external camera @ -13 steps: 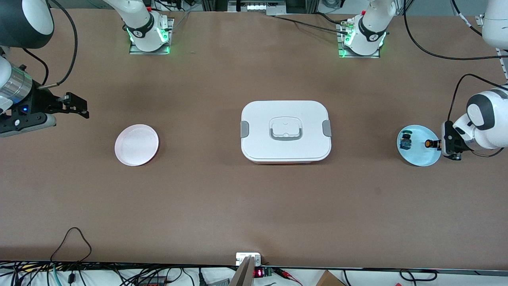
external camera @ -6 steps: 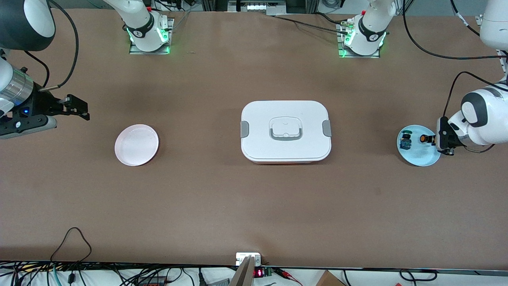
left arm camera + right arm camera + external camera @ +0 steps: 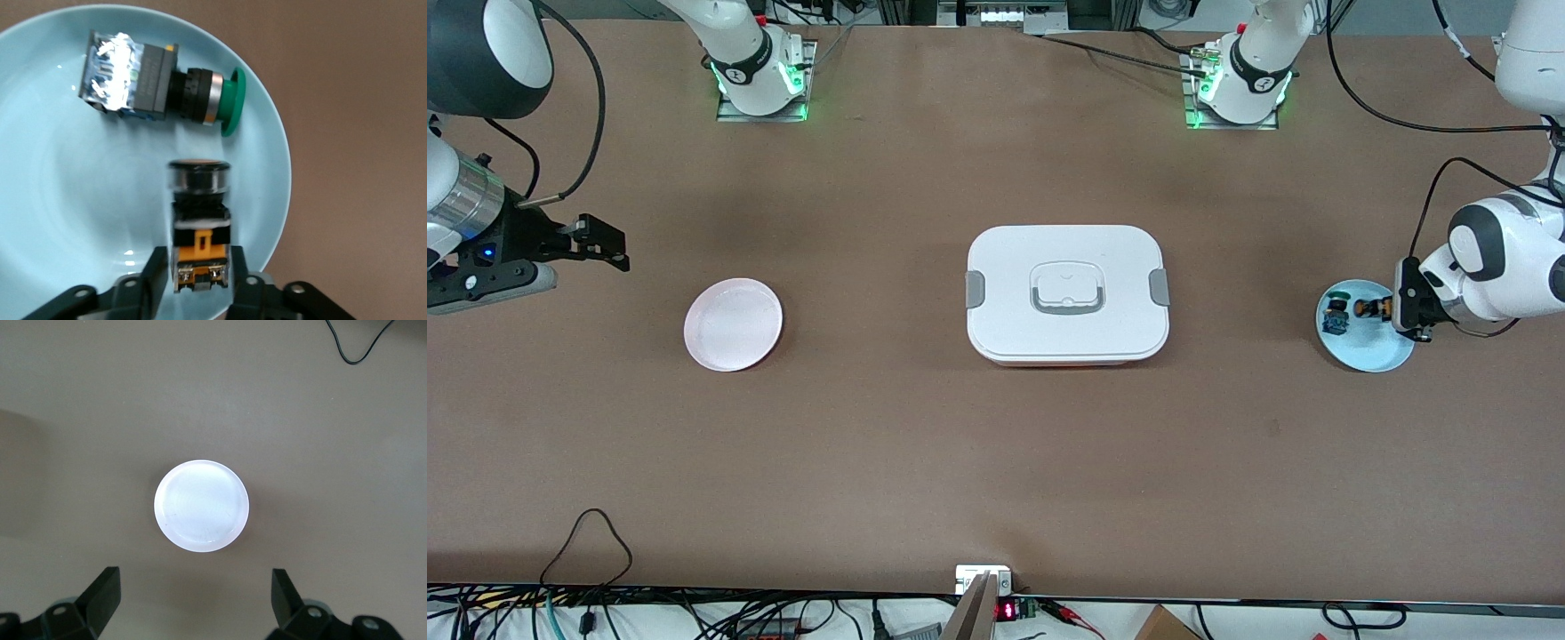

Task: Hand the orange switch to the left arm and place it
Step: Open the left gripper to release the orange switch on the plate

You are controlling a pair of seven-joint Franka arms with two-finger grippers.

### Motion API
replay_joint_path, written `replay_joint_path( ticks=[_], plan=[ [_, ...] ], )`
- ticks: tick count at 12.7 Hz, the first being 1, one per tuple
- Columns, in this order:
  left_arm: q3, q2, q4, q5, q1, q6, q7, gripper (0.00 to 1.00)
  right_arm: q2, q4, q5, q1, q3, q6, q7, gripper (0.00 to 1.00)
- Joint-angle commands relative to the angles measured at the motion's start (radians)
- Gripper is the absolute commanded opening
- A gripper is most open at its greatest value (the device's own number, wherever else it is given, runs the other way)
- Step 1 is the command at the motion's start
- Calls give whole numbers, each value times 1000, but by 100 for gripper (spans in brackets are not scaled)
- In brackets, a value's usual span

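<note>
Orange switch (image 3: 199, 223) sits with its base between opening left gripper (image 3: 198, 277) jaws.

Even, bright overhead light fills the front view, with soft dark patches on the brown table (image 3: 889, 444) near its upper part. Green lamps glow at both arm bases. In the left wrist view, glare burns white on the blue switch (image 3: 127, 79), and the picture is slightly soft. The pink plate (image 3: 201, 505) looks washed out.

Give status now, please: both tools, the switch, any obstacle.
Left tool releases orange switch on blue plate. Right tool open, waiting. Box mid-table, in path.
</note>
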Motion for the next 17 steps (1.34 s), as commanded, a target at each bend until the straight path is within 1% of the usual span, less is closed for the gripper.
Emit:
replay_joint_path(
  ticks=[1,4,5,6,8,9,11,12,15,16,17],
  plan=[
    [-12,-54,-20,-44,10,-23,26,100,8,21,3,6,2,-7,13,100],
    [-21,-103,-9,-45,2,-91,26,100,8,21,0,8,2,-15,14,100],
    [-26,-158,9,-45,1,-152,24,100,8,20,-14,35,2,-18,55,100],
    [-28,-184,14,-45,-7,-170,24,100,8,20,-14,41,2,-20,107,100],
    [-35,-229,69,-45,-27,-235,23,100,9,20,-16,46,2,-20,125,100],
    [-43,-243,109,-56,-33,-273,21,100,14,21,-17,45,2,-17,120,100],
    [-44,-260,201,-117,-55,-356,15,100,20,25,-72,55,2,-17,84,100],
    [-46,-270,245,-140,-70,-387,6,100,20,29,-80,66,2,-12,86,100],
    [-44,-304,374,-151,-113,-472,-93,100,24,37,-77,66,2,-9,88,100],
    [-44,-316,416,-151,-119,-483,-130,100,24,37,-77,66,2,-10,82,100],
    [-44,-329,437,-151,-128,-485,-181,100,24,37,-77,66,2,-10,82,100]
  ],
)
